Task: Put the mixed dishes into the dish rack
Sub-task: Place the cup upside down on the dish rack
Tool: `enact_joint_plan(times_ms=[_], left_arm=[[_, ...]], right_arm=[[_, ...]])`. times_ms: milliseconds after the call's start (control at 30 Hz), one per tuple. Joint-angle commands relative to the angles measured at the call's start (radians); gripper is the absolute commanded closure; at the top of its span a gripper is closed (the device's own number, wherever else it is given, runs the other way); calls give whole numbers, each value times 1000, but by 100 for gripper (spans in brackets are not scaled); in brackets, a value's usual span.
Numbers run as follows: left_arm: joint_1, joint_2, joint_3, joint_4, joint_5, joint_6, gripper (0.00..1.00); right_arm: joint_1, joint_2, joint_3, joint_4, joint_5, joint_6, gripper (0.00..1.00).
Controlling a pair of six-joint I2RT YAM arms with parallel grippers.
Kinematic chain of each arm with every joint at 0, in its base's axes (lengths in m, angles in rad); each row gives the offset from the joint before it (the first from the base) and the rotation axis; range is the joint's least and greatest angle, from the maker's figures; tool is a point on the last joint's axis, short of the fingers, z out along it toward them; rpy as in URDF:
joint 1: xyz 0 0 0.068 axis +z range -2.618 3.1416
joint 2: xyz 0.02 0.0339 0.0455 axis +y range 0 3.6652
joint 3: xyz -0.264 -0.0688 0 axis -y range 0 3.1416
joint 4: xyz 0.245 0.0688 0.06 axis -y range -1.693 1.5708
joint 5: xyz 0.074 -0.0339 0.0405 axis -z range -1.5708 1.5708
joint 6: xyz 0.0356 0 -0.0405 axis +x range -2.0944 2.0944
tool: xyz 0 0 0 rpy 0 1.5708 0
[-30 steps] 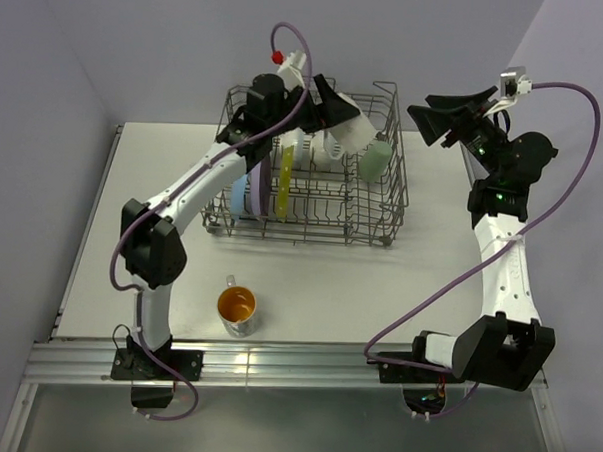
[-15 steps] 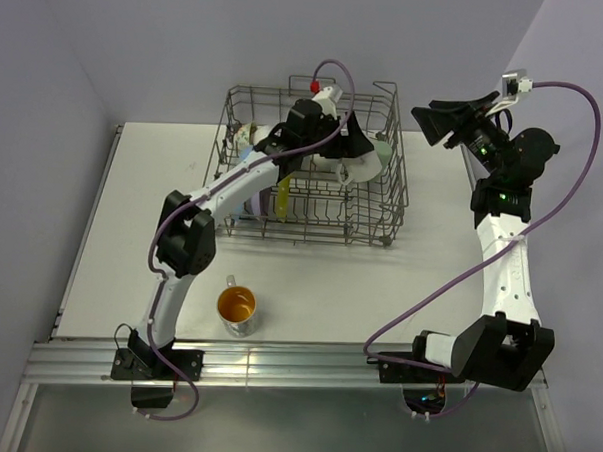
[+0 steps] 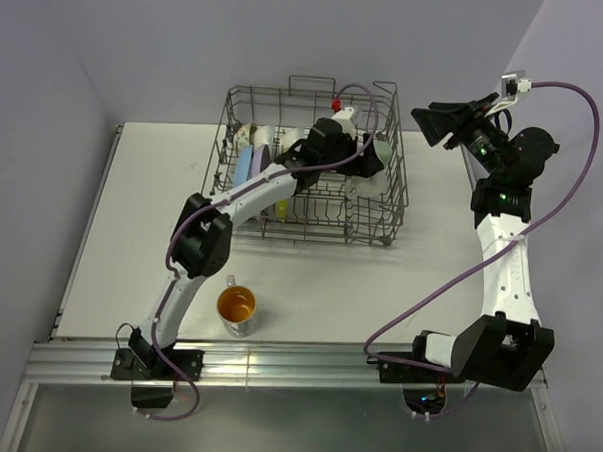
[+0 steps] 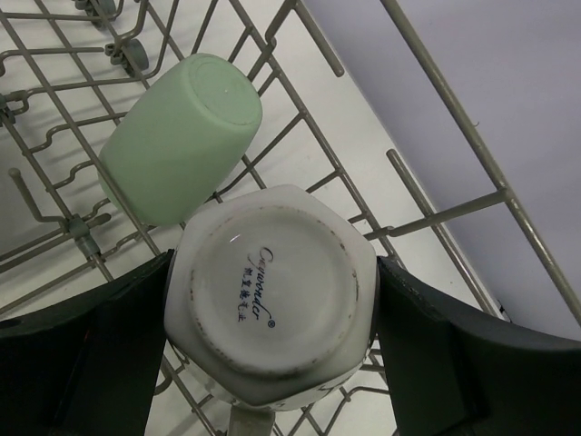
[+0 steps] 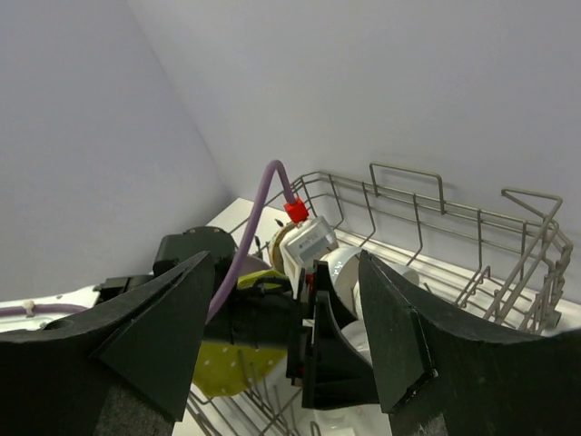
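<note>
The step in hand appears to be racking the white mug (image 4: 272,295). The left gripper (image 3: 367,169) reaches inside the right end of the dish rack (image 3: 311,236). Its jaws are spread wide and press on either side of the mug, which is held base-up just beside the pale green cup (image 4: 182,136). Whether the mug's rim already sits on the wires cannot be seen. The right gripper (image 3: 436,127) hangs just outside the rack's right wall, open and empty. Next, the mug probably needs settling between the tines without knocking the green cup, then a clean release. The orange-inside cup (image 3: 237,308) stands on the counter (image 3: 132,209) in front of the rack, not yet loaded.
</note>
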Motion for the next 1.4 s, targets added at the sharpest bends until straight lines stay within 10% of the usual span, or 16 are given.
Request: enact_joint_plan(times_ms=[0, 1367], left_arm=[[-12, -15, 73, 160, -39, 38, 100], [-75, 177, 186, 283, -176, 380, 100]], right_arm=[[-8, -6, 1, 20, 2, 2, 28], [-8, -2, -55, 43, -10, 46, 28]])
